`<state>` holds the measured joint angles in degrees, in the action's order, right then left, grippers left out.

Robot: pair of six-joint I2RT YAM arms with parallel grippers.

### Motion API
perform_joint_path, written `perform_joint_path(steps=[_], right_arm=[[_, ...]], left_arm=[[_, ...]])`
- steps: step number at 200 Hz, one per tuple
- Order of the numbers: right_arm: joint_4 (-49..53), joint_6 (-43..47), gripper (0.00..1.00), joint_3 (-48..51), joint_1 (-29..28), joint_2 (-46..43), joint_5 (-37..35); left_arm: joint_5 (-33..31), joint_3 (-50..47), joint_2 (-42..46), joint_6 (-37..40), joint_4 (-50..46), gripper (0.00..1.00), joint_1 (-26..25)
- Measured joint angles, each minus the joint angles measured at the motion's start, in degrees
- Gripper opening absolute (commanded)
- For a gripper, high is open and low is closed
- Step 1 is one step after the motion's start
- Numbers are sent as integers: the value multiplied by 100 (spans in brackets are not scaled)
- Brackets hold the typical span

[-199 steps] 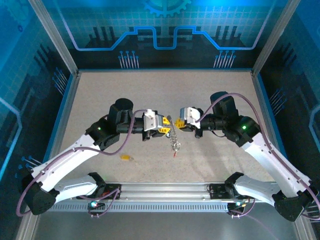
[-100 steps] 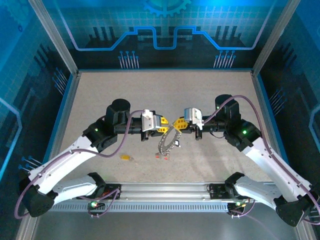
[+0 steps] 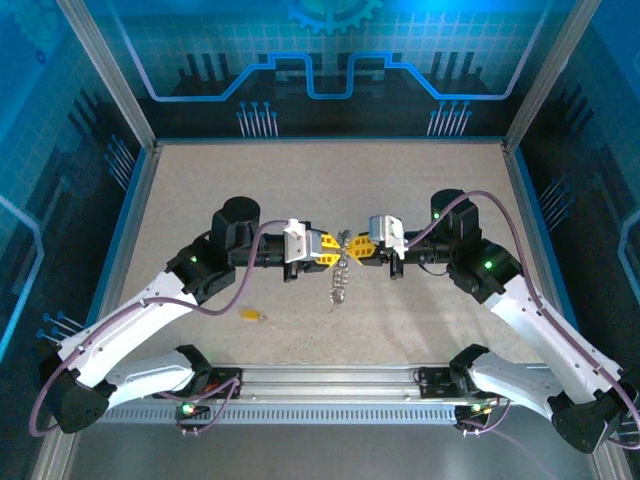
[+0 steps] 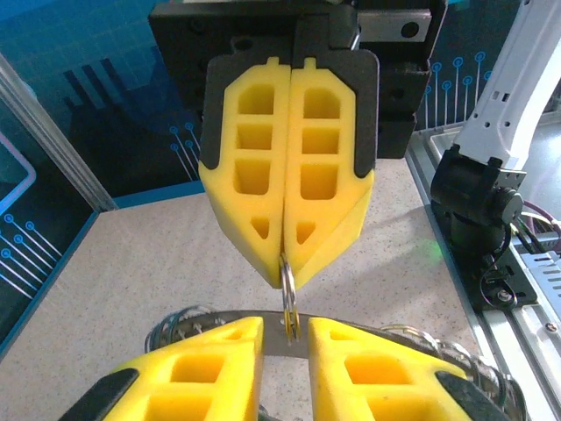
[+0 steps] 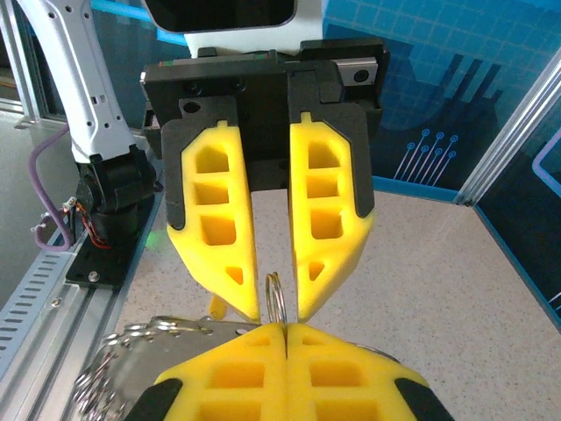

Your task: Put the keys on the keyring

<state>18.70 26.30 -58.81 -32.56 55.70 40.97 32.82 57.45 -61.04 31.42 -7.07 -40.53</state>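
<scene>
Above the middle of the desk, the right gripper is clamped tight on the keyring, which hangs down from it. The left gripper faces it, its fingers parted a little either side of the ring and gripping nothing. If they close off-centre, they may twist the ring out of the pinch and drop it. A yellow key lies toward the desk's front left. I can read no brand or writing.

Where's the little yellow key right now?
In the top view, the yellow key lies on the table, left of centre, between the left arm and the near metal rail.
</scene>
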Motion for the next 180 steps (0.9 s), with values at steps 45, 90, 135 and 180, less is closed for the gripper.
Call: perform_joint_path(steps=[45, 90, 135, 180], right_arm=[[-61, -59, 0, 44, 0, 0, 2], [59, 153, 25, 42, 0, 0, -105], [706, 796, 28, -94, -197, 20, -691], [885, 1045, 28, -201, -341, 101, -903]], left_arm=[[4, 9, 0, -96, -7, 0, -2], [-70, 179, -44, -87, -304, 0, -11], [-313, 933, -291, 243, -1384, 0, -133], [-361, 1152, -479, 461, -1864, 0, -199]])
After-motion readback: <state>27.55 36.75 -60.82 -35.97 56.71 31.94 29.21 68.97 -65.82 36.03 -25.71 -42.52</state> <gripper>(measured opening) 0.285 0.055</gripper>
